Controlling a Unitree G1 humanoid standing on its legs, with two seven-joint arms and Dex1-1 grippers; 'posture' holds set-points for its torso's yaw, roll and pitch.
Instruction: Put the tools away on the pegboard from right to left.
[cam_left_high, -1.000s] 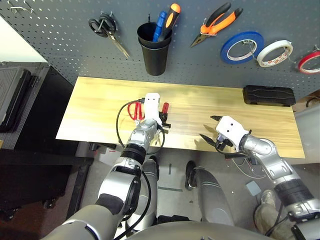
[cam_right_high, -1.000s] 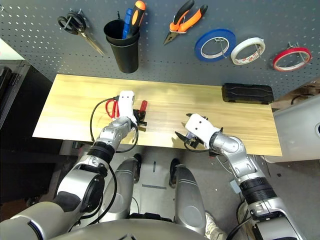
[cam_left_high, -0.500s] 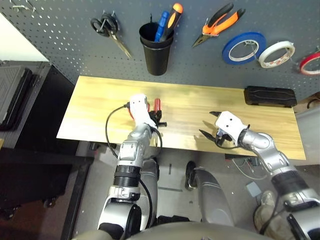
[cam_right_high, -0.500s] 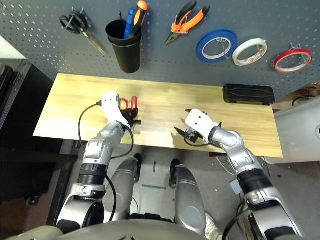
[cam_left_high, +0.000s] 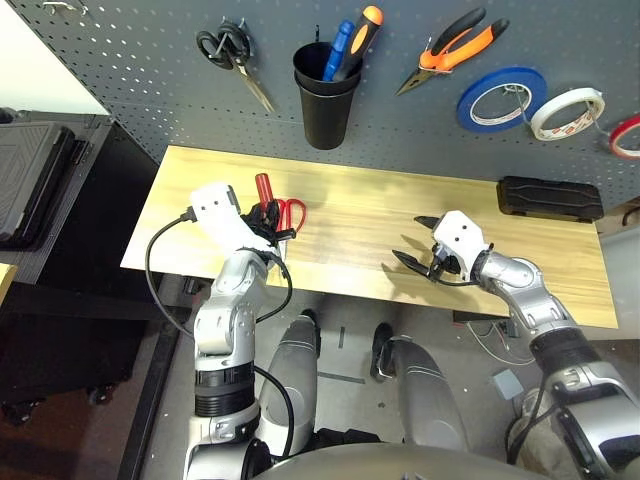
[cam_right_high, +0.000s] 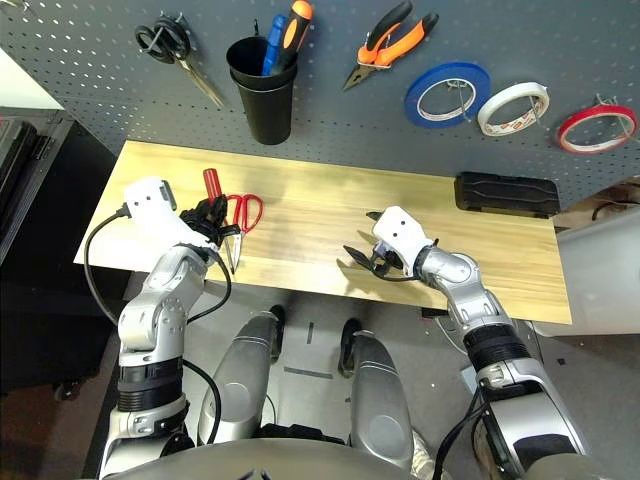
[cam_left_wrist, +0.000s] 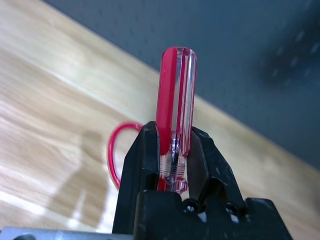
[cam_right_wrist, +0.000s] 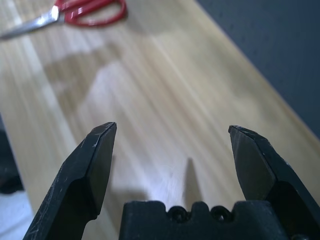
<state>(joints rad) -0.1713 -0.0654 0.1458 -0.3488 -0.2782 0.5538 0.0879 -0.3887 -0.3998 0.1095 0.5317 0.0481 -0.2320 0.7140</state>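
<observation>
**Screwdriver lifted, cup waiting**

The left gripper (cam_left_wrist: 172, 150) pinches the red-handled screwdriver (cam_left_wrist: 175, 100) above the wooden table (cam_left_high: 400, 215). The red-handled scissors (cam_right_high: 240, 218) lie on the table just beside it. The right gripper (cam_right_wrist: 172, 150) is spread wide with nothing in it. The black cup (cam_left_high: 326, 100) on the pegboard (cam_left_high: 150, 80) holds a blue tool (cam_left_high: 337, 50) and an orange-handled one (cam_left_high: 360, 35).

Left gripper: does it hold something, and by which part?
Yes: the left gripper holds the slim red-handled screwdriver by the lower end of its handle.

The screwdriver (cam_left_wrist: 176, 100) handle is red and see-through. The scissors (cam_right_high: 240, 218) have red handles. The bench (cam_left_high: 400, 215) is light wood. The pegboard (cam_left_high: 150, 80) is dark grey with tiny holes.
</observation>
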